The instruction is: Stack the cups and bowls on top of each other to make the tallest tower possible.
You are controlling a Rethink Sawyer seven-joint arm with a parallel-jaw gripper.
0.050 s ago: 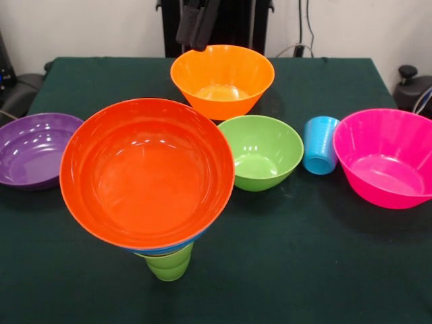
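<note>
Right now the claw [197, 30], whose grip I cannot tell, hangs at the yellow-orange bowl's [223, 77] eleven o'clock, the tower [147, 177] toward six.

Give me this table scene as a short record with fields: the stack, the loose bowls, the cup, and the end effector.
stack: large glossy red-orange plastic bowl on a blue bowl's rim, atop a lime green stepped plastic cup
loose bowls: orange plastic bowl, green plastic bowl, pink plastic bowl, purple plastic bowl
loose cup: light blue plastic cup, between green and pink bowls
surface: dark green table
end effector: above the orange bowl's far rim, touching nothing; open or shut unclear
</note>
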